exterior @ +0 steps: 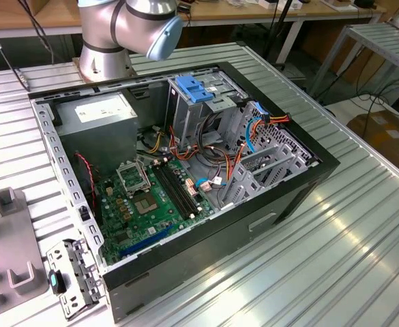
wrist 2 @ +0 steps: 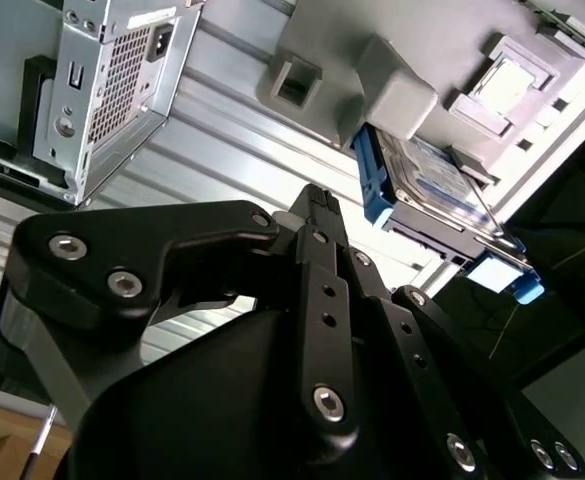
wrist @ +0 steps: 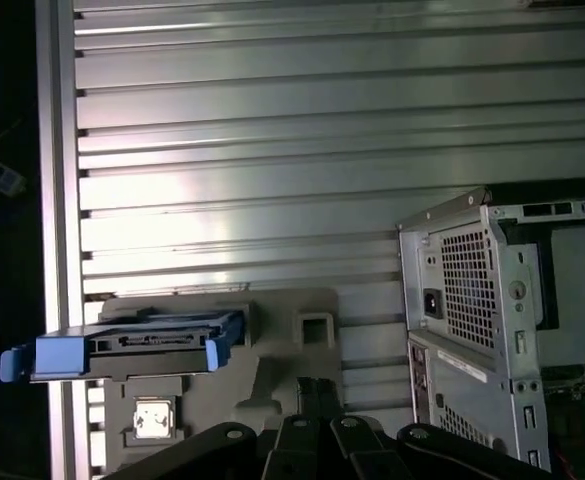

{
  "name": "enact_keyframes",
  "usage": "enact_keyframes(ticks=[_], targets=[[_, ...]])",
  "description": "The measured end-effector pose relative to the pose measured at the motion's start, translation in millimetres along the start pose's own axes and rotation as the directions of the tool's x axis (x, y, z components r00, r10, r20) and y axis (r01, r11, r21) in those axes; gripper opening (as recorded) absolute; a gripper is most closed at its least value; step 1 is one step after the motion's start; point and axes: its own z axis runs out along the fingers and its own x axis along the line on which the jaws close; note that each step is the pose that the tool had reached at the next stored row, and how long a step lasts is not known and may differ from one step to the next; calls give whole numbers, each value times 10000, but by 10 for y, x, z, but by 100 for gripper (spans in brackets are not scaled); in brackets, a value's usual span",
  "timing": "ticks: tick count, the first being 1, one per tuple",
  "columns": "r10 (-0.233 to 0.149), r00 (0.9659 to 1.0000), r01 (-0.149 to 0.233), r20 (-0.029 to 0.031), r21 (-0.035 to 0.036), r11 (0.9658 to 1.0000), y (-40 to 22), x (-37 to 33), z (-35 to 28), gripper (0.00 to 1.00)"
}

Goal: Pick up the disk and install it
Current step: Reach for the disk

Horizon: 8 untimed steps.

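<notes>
Step in hand: pick-up, disk not yet grasped. My gripper (wrist 2: 317, 197) closed, fingers together, nothing held, near disk but apart from it. Disk (wrist 2: 442, 190) stands on edge in grey fixture (exterior: 11, 238), at 8 o'clock from computer case (exterior: 206, 252) in exterior view. Grasp calls, I judge, for opened fingers lined up with blue rails (wrist 2: 370, 190).

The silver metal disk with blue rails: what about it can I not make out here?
First wrist view: the silver metal disk with blue plastic rails is edge-on, so its label face is hidden.
Second wrist view: the grey plastic holder covers one end of the disk.
Exterior view: the picture's left edge cuts off the holder.
</notes>
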Motion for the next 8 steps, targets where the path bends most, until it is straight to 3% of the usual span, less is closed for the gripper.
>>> enact_keyframes(ticks=[4, 8], targets=[[0, 10000, 0, -1, 1, 10000, 7, 124, -3, 11], [0, 10000, 0, 0, 1, 10000, 12, 199, -4, 11]])
